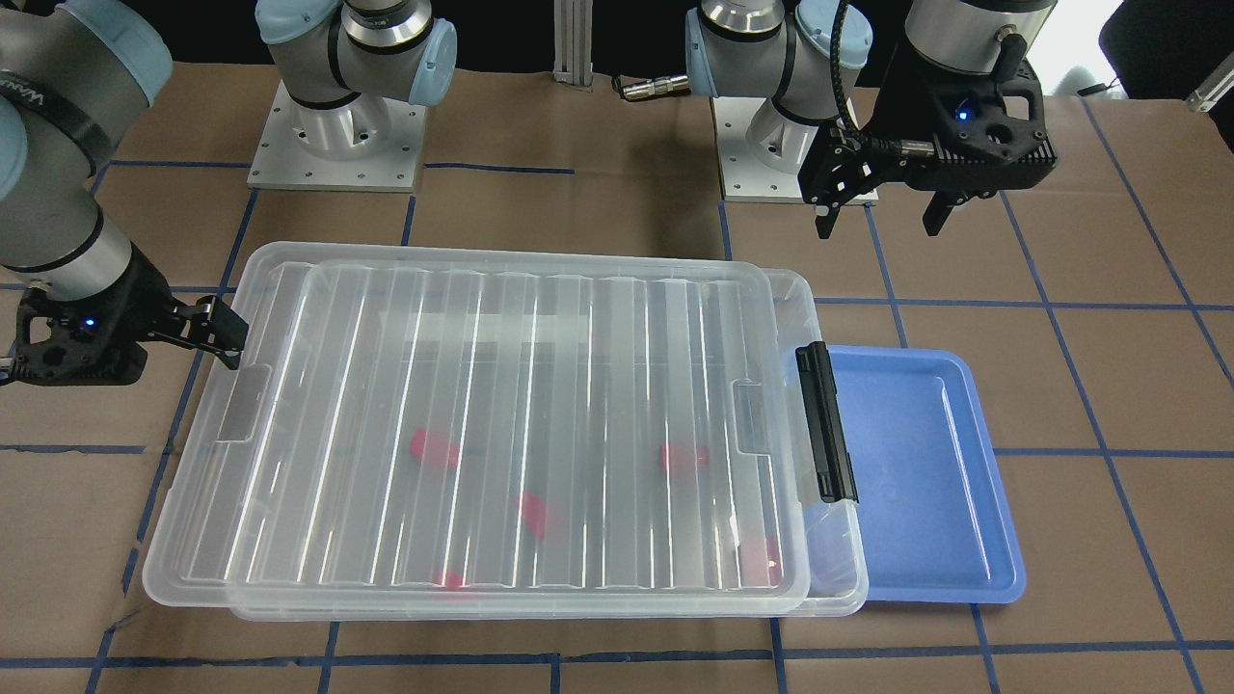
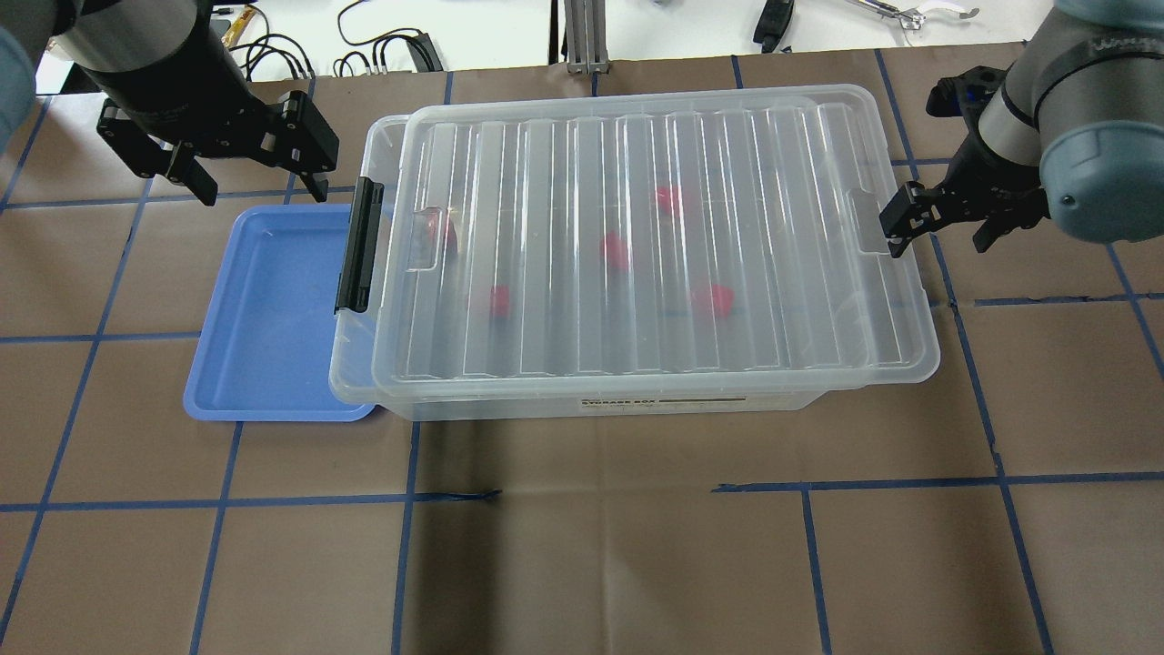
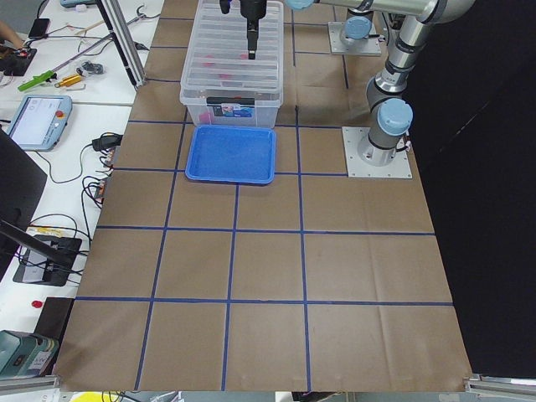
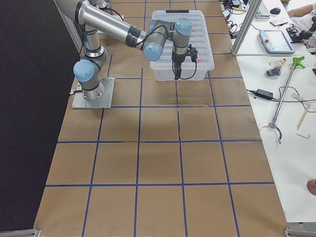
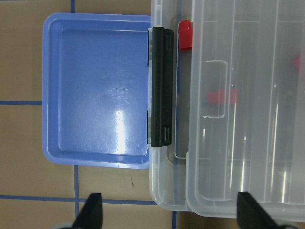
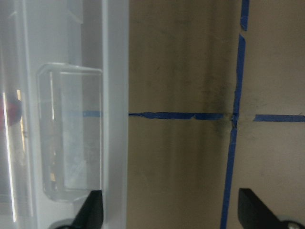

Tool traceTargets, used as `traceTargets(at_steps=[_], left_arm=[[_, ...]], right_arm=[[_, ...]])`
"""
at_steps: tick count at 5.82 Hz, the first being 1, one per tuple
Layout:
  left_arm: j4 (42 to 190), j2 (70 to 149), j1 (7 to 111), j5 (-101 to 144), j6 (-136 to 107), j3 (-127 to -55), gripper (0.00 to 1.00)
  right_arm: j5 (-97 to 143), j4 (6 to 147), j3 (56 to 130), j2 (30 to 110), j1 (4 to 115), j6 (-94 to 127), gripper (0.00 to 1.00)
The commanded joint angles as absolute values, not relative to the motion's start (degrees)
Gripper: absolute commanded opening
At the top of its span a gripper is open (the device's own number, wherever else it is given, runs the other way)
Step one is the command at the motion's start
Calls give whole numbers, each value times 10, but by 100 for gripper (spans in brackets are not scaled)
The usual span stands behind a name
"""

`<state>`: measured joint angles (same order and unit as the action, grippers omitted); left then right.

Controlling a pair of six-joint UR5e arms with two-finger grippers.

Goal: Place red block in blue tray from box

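Note:
The clear box (image 2: 591,407) sits mid-table with its ribbed lid (image 2: 546,227) lying on it, shifted toward my right. Several red blocks (image 2: 616,250) show blurred through the lid. In the left wrist view one red block (image 5: 185,35) shows sharply in the gap beside the black latch bar (image 5: 160,86). The blue tray (image 2: 273,309) lies empty against the box's latch end, partly under its rim. My left gripper (image 2: 259,186) is open and empty above the table, just beyond the tray's far edge. My right gripper (image 2: 941,238) is open and empty at the box's other end, one finger at the lid's handle tab (image 6: 71,133).
Brown paper with blue tape lines (image 2: 600,496) covers the table. The arm bases (image 1: 337,145) stand behind the box. Benches with cables and tools (image 3: 59,84) run along the table's far side.

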<state>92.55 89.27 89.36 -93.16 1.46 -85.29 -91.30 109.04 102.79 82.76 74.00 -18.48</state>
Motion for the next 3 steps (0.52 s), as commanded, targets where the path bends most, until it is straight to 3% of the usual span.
traceTargets(at_steps=[1, 3], left_arm=[[932, 900, 894, -924, 127, -854, 98], [932, 943, 924, -921, 282, -859, 98]], right_arm=[[-928, 1091, 1027, 829, 668, -295, 100], [-954, 1096, 1024, 828, 602, -369, 100]])
